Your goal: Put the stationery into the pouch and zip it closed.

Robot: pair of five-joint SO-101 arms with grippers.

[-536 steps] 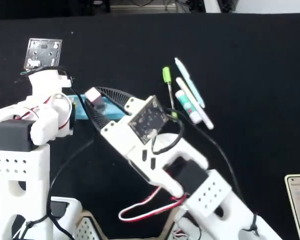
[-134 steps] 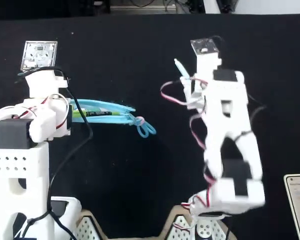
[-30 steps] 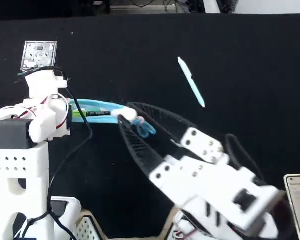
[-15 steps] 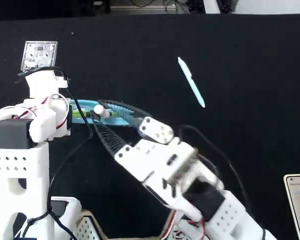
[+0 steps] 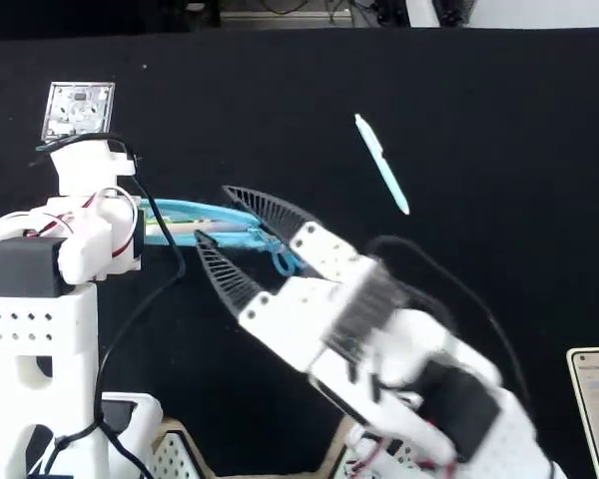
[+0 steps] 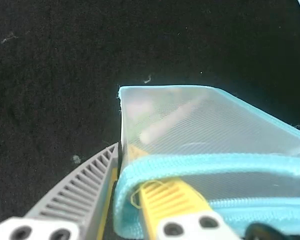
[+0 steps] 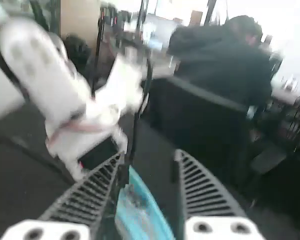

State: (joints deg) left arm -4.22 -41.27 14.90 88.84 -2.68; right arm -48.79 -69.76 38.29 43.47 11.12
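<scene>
The black worktop (image 5: pixel 499 90) spread under both arms. The right arm (image 5: pixel 379 339) was the biggest thing on it, lying slantwise from the near edge toward the middle. Its body was blurred in the high view. The left arm (image 5: pixel 60 249) stood upright at the left side.

Between the two arms lay the pouch (image 5: pixel 205 222), a long translucent blue case stretched sideways and raised off the worktop at the left arm's end. The left gripper (image 6: pixel 126 155) held that end. Its grey ribbed finger pressed the outside of the wall and its yellow finger sat inside the opening, so the blue zip edge was pinched between them. Through the clear wall a pale stick-shaped item (image 6: pixel 165 124) showed inside. From above, a white stick lay lengthwise in the pouch, with something green beside it.

The right gripper (image 5: pixel 211 213) was at the pouch's other end with its black ribbed fingers spread wide. One finger was on the far side of the pouch and one on the near side, and they gripped nothing. Whether they touched the fabric I could not tell.

A light blue pen (image 5: pixel 381 163) lay alone on the worktop, well apart from the pouch and up to the right. A small blue loop (image 5: pixel 284 261) hung from the pouch just beside the right gripper's body.
</scene>
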